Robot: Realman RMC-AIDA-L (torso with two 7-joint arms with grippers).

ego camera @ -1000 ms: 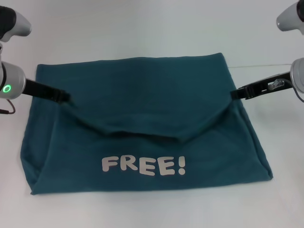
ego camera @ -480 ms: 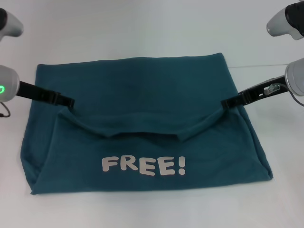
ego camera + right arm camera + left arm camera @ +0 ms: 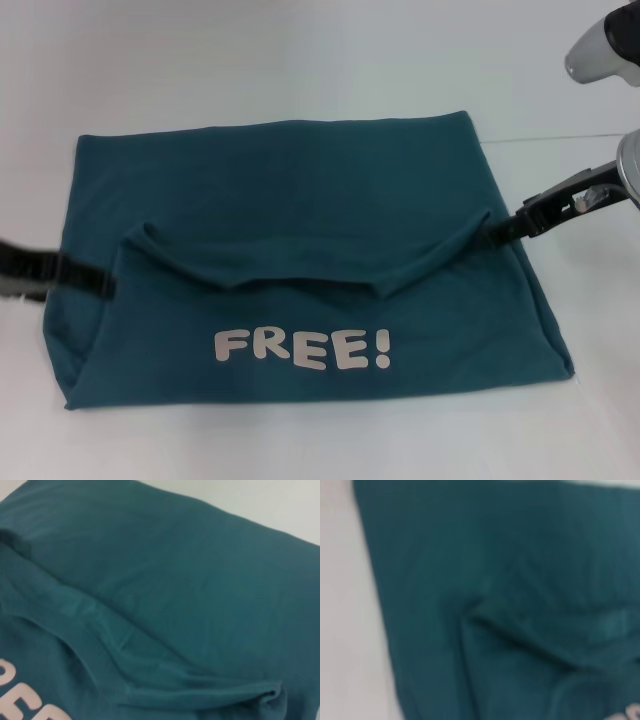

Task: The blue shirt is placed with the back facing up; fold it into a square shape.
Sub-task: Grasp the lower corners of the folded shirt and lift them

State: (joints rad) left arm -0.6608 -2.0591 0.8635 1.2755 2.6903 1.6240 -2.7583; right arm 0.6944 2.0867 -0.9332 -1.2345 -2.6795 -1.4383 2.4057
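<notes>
The blue shirt (image 3: 300,270) lies folded at the middle of the white table (image 3: 300,60), its near flap showing "FREE!" (image 3: 302,349) at six o'clock. At three o'clock the right gripper (image 3: 512,224) hovers open over the flap's edge; its fingers do not pinch the cloth. At nine o'clock the left gripper (image 3: 100,283) sits blurred over the shirt's edge, equally open.

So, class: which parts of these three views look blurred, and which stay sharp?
Head view: the left gripper is streaked with motion blur, while the blue shirt and the right gripper stay crisp. Left wrist view: the fabric is soft throughout. Right wrist view: folds read fairly clearly.
</notes>
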